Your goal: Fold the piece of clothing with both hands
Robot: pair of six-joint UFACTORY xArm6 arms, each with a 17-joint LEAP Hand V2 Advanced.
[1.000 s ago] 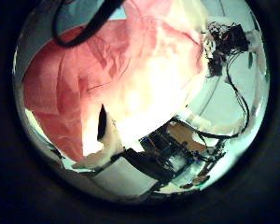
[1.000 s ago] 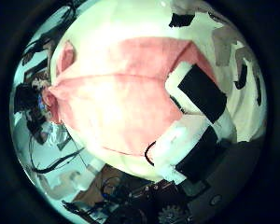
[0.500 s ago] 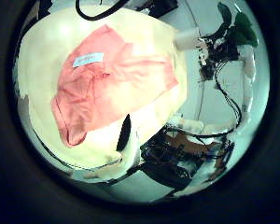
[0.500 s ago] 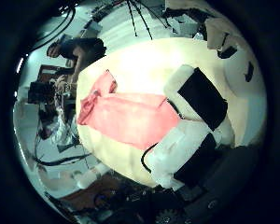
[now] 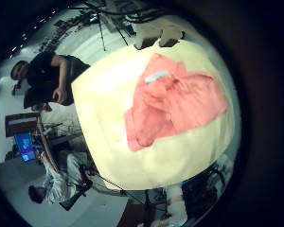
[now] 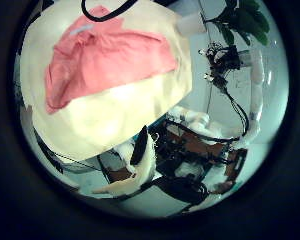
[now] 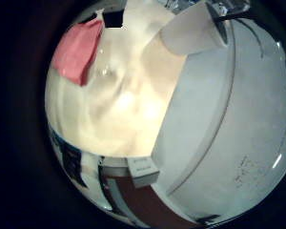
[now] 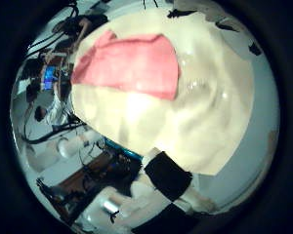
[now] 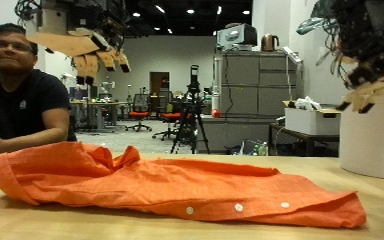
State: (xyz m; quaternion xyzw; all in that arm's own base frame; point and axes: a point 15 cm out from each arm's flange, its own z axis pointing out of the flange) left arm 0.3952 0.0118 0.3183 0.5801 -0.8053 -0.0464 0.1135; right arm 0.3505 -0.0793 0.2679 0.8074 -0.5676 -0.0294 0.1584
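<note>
An orange garment (image 9: 166,185) with small white buttons lies crumpled and spread across the light wooden table (image 9: 32,220). My left hand (image 9: 79,45) hangs high above the garment's end, fingers relaxed and holding nothing. My right hand (image 9: 365,60) hangs high past the garment's other end, fingers relaxed and holding nothing. The garment lies on the table in the left little finger side palm view (image 5: 175,104), the left thumb side palm view (image 6: 105,60), the right thumb side palm view (image 8: 127,63) and the right little finger side palm view (image 7: 79,50), far from each palm.
A tall white cylinder (image 9: 372,140) stands at the table's end under my right hand. The table's edge (image 6: 100,140) runs near the garment in the left thumb side palm view.
Both palm cameras have pulled away from the garment, which fills less of each view. The right hand's fingers no longer lie over the cloth.
</note>
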